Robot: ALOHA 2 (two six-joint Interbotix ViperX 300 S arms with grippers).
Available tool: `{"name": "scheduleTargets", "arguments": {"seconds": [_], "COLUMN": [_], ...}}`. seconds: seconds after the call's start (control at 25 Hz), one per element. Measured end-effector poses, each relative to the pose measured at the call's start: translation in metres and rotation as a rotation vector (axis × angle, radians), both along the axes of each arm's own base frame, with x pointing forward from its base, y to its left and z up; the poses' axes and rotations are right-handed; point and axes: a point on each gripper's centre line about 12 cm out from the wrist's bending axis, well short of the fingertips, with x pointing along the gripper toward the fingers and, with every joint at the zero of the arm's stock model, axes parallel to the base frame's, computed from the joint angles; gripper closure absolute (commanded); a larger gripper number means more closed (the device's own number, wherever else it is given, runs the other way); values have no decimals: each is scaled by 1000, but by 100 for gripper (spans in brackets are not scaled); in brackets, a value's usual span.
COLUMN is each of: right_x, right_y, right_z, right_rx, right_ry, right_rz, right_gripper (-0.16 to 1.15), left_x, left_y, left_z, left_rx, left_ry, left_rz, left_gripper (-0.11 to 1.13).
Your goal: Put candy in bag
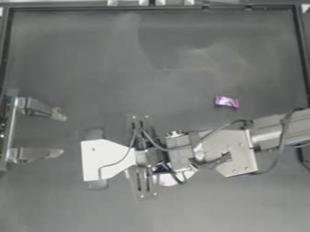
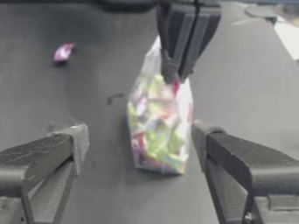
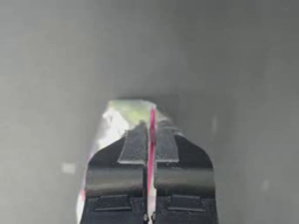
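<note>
With the right claw pinching the bag shut near the worktop's front edge, the spread left claw facing it and the candy toward the right edge, the bag may never open.

I am holding the bag up by its zip rim in my right hand, pinched tight, so it is hanging clear above the worktop near the middle of the front half. My left hand is sitting just to the left of the bag, jaws spread wide and touching nothing, the bag hanging just beyond the gap between them. The candy is lying alone on the worktop, well apart from the bag, farther back and to the right of both hands.
</note>
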Motion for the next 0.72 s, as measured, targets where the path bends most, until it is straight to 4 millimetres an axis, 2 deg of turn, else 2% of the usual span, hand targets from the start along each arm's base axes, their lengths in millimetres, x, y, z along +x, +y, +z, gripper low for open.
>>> {"name": "scheduleTargets", "arguments": {"seconds": [0.36,0.72], "right_x": [-13,-17], "right_y": [-3,-4], "right_z": [1,-2], "right_rx": [11,4], "right_ry": [-48,-70], "right_rz": [-20,-20], "right_gripper": [93,93], "left_x": [12,42], "left_y": [-6,-14], "left_z": [-9,-18], "left_rx": [-15,-14], "left_ry": [16,45], "left_rz": [-22,-48], "left_gripper": [2,3]}}
